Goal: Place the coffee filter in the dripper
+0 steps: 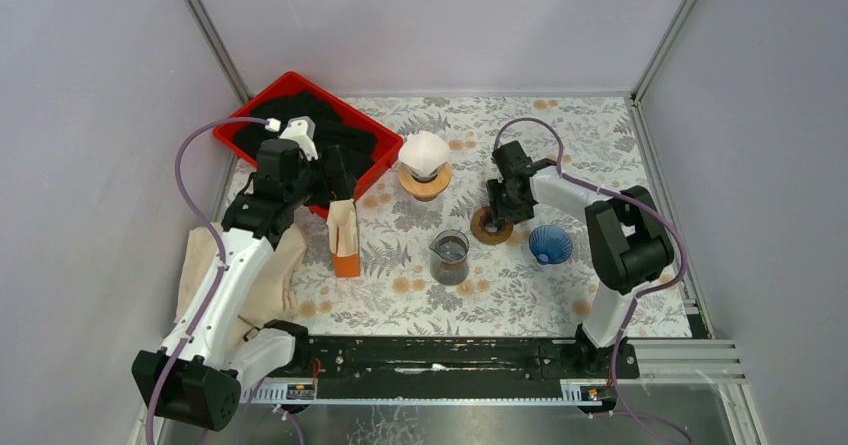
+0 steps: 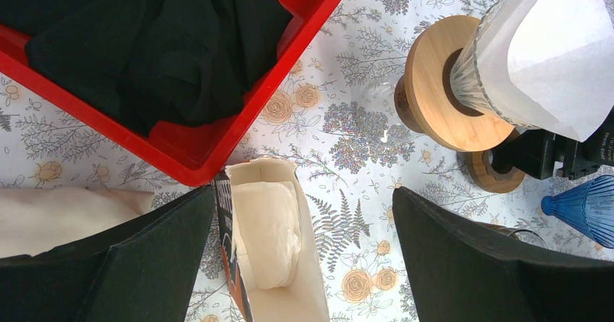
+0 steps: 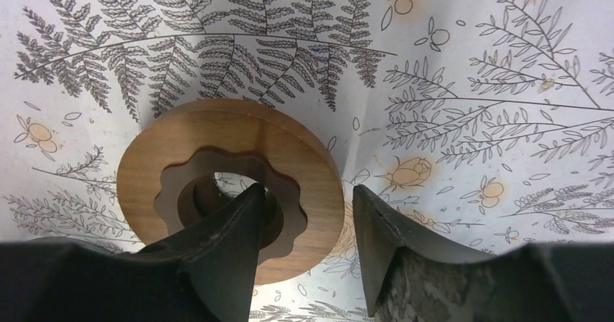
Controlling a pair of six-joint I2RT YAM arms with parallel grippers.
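White cone-shaped paper coffee filter (image 1: 424, 151) sits in the ribbed glass dripper with the round wooden collar (image 1: 426, 181), at the back of the fern-printed tablecloth (image 1: 570, 145); by my reading the placing itself looks done; the left gripper (image 1: 338, 183) hovers over the open kraft-paper bag of spare filters (image 1: 343, 230), fingers spread wide and empty, the bag's mouth showing between them in the wrist view; over on the other side the right gripper (image 3: 305, 192) is low on the flat wooden ring with the scalloped hole (image 3: 217, 130), one finger down in the hole, the other just outside the rim, jaws apart with a sliver of cloth showing, so nothing is clamped yet; a blue ribbed cone dripper (image 1: 550, 243) lies just beside that ring; if the ring is wanted next, it calls for a square close on the thin rim and a straight lift; otherwise both arms simply need to clear off without nudging the seated filter
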